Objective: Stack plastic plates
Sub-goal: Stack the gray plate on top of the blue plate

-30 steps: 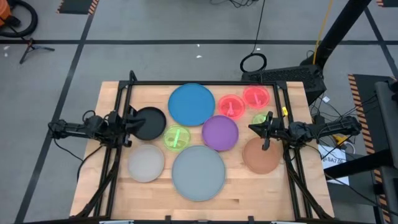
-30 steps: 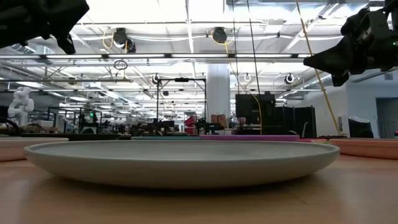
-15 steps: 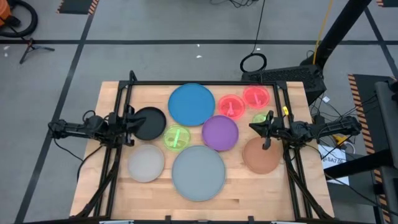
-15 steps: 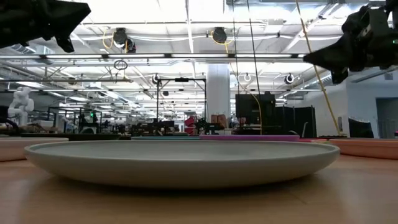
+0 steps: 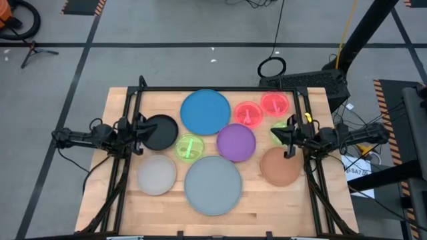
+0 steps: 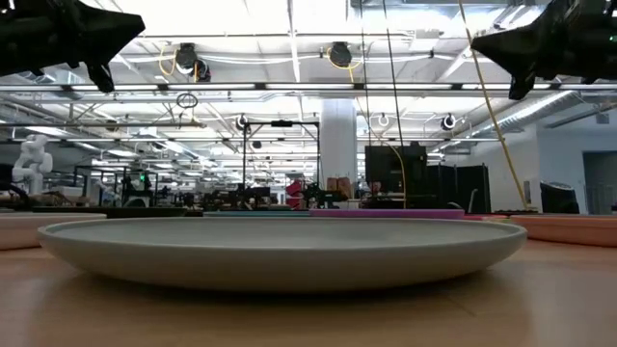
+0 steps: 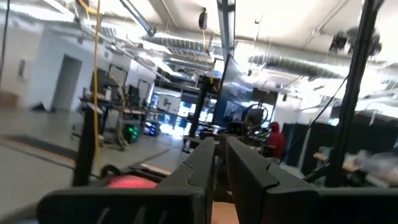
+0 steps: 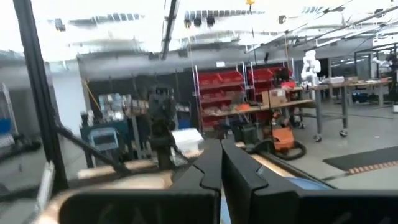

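Observation:
Several round plates lie flat on the wooden table: a large blue one (image 5: 205, 111), a black one (image 5: 162, 132), a small green one (image 5: 189, 147), a purple one (image 5: 236, 143), two pink-red ones (image 5: 248, 114) (image 5: 274, 103), a second green one (image 5: 278, 128), a brown one (image 5: 279, 167), a pale grey one (image 5: 156, 175) and a large grey one (image 5: 213, 185) (image 6: 280, 253). My left gripper (image 5: 145, 131) (image 7: 221, 149) is slightly open and empty, held high at the black plate's left rim. My right gripper (image 5: 280, 132) (image 8: 221, 152) is shut and empty, high over the second green plate.
A black frame runs along the table's far edge (image 5: 213, 89) and down both sides. Bare wood shows along the near edge (image 5: 267, 213) and in the far left corner (image 5: 120, 100). Cables and a stand are on the floor beyond the table.
My right gripper has risen, still shut. The plates have not moved.

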Controlling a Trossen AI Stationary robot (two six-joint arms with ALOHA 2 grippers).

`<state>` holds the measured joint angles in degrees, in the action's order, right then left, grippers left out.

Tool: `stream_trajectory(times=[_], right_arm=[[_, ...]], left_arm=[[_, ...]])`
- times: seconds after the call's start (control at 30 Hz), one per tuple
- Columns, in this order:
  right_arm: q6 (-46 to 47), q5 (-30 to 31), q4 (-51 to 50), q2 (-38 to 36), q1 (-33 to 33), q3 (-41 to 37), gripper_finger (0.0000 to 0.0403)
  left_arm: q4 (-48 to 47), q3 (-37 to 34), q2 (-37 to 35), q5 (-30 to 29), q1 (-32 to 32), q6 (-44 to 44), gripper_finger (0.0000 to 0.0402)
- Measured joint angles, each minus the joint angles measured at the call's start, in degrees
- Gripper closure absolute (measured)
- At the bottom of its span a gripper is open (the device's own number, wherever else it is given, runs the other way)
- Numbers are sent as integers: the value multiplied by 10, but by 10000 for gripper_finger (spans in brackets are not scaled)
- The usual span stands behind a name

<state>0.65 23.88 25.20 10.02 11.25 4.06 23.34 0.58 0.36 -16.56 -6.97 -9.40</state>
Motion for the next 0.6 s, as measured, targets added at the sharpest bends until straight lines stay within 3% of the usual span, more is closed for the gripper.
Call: stream_trajectory(times=[0.27,0.6], right_arm=[[-50,0,4,60,0,54,403],[-106,55,-8,114,0,92,403]], left_arm=[[0,0,18,2,-23,-81,355],[100,15,138,1,-37,-100,355]])
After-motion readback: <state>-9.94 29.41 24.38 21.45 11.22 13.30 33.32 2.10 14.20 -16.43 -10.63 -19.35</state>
